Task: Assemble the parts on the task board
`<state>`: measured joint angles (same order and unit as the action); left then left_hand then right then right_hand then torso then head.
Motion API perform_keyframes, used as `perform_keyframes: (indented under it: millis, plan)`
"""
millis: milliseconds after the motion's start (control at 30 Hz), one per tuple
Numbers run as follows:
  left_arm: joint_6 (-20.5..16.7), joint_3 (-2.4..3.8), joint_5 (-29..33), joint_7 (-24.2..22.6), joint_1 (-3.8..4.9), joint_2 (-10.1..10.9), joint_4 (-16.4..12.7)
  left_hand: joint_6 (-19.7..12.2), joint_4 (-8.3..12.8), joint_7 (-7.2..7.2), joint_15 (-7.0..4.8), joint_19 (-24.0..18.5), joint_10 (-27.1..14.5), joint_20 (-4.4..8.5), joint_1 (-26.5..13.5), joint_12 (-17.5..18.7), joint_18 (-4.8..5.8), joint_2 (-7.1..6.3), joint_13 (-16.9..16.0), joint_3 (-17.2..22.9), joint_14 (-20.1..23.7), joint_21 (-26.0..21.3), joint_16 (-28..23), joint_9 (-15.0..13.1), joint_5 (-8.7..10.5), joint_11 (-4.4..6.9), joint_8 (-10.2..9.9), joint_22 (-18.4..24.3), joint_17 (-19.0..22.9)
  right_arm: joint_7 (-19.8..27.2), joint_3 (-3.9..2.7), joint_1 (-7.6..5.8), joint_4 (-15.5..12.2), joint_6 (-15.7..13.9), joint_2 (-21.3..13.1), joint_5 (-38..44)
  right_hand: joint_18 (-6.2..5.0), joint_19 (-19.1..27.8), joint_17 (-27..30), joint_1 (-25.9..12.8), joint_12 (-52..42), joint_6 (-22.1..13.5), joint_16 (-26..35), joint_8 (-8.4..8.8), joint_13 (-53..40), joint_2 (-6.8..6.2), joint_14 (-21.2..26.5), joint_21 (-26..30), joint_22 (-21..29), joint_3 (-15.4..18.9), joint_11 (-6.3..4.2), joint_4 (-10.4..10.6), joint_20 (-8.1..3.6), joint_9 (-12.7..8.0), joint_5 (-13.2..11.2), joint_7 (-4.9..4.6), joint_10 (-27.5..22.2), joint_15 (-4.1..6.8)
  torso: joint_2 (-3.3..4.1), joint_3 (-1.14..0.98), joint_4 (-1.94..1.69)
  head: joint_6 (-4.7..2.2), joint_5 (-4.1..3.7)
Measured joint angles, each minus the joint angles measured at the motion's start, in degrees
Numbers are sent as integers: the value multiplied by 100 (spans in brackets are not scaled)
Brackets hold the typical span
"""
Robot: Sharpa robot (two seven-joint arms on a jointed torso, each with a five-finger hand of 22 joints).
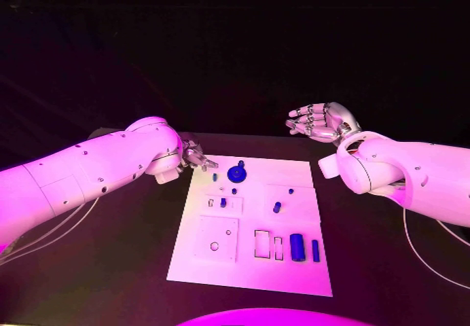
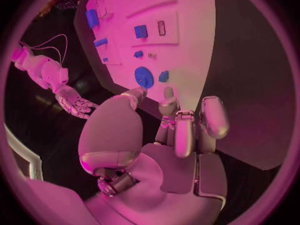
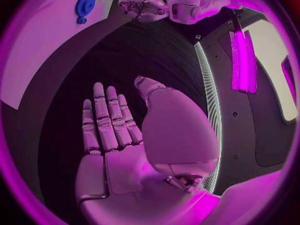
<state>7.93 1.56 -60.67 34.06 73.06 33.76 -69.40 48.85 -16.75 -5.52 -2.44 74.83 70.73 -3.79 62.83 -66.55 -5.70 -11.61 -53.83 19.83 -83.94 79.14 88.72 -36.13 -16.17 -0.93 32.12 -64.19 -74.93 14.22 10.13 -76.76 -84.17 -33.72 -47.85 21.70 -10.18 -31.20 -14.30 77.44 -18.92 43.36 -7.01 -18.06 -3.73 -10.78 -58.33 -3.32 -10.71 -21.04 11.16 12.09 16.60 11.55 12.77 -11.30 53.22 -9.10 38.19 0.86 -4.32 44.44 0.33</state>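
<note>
A big black table (image 1: 117, 272) sits in the middle, and its top looks dark and flat. Thin pale cables (image 1: 49, 227) hang down over the table on one side, and more thin cables (image 1: 431, 261) hang over it on the other side. Behind the table it is all dark.

No text, label, brand, number or sign can be read anywhere. The task board (image 1: 294, 272) carries only plain outlines and recesses with no lettering that can be made out, and the blue parts (image 1: 297, 246) on it bear no markings legible at this distance.
</note>
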Motion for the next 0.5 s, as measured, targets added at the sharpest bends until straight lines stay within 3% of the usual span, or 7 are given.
perform_keyframes:
  millis: [233, 500]
  plan:
    - [126, -72, -49, -28, 3, -239, 416, 0, -15, 0, 0, 0, -1, 0, 0, 0, 0, 0, 13, -15, 0, 0, 0, 6, 21, -1, -23, 0, 0, -2, 0, 4, 5, 1, 11, 0, 0, 0, 5, 0, 0, 0, 0, 0, 0, 0, 0, 0, 4, 0, 0, 0, 0, 0, 0, 0, 0, 0, 4, 3, 7, -3, 15]
    - [213, -159, -53, -115, 3, -398, 675, 0, 0, 0, 0, 0, -20, 0, 0, 0, 0, 0, 13, -30, 0, 0, 0, 14, 21, -20, -23, -6, 1, -3, 0, 7, 9, 0, 32, 0, 0, 0, 5, 0, 0, 0, 0, 0, 0, 0, 0, 0, 4, 0, 0, 0, 0, 0, 0, 0, 0, 0, 7, 4, 8, 9, 10]
